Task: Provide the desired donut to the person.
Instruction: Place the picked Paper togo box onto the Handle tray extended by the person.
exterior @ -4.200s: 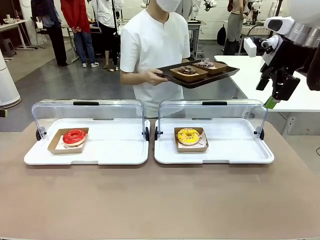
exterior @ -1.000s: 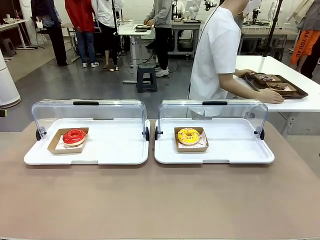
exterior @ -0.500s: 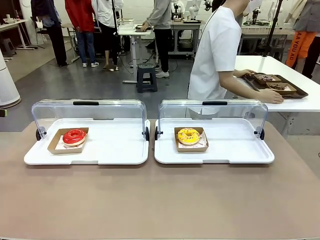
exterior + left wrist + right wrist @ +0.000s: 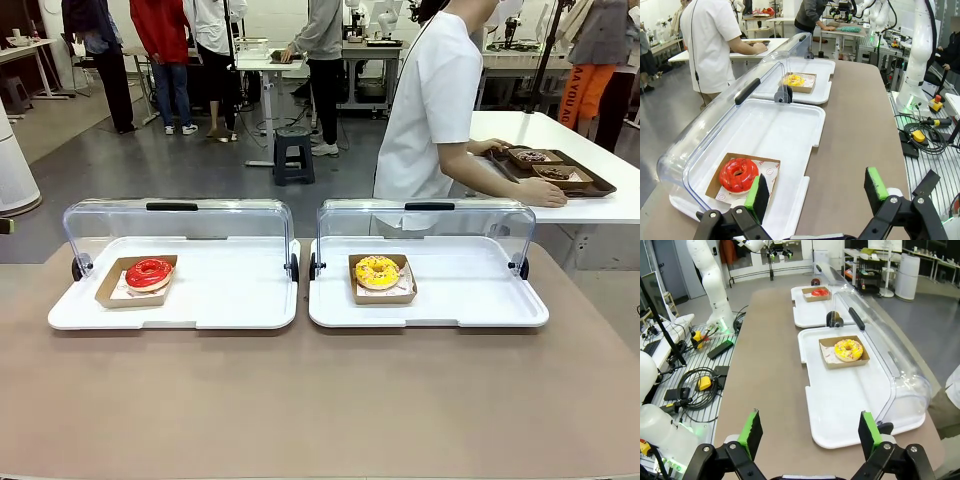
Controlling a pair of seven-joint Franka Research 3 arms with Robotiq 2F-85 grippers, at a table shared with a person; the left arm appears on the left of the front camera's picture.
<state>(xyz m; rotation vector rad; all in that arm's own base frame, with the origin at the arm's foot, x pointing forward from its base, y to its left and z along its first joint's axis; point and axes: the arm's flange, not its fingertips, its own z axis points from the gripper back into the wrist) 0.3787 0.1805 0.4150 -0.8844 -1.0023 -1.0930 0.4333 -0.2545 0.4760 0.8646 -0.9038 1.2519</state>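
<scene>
Donuts: two, each in a brown card tray on a white display tray under a raised clear lid.

Left gripper point(image 4: 817, 192): jaws spread wide, holding nothing, above the table's near edge beside the left display tray point(image 4: 790, 130). Red donut point(image 4: 738, 175) just beyond its left pad, apart from it.

Right gripper point(image 4: 807, 432): jaws spread wide, holding nothing, above the table point(image 4: 770, 355) at the near end of the right display tray point(image 4: 850, 390). Yellow donut point(image 4: 848, 349) farther along that tray, well apart from the pads.

Front view: red donut point(image 4: 149, 272) at the left end of the left tray point(image 4: 230, 290); yellow donut point(image 4: 377, 271) left of centre on the right tray point(image 4: 470, 290). Both lids tipped back at the far side.

Person point(image 4: 430, 110): white shirt, turned sideways behind the right tray, one hand point(image 4: 548, 193) flat on a side table point(image 4: 610, 205) by a dark tray point(image 4: 590, 185) holding two dark donuts point(image 4: 530, 156).
</scene>
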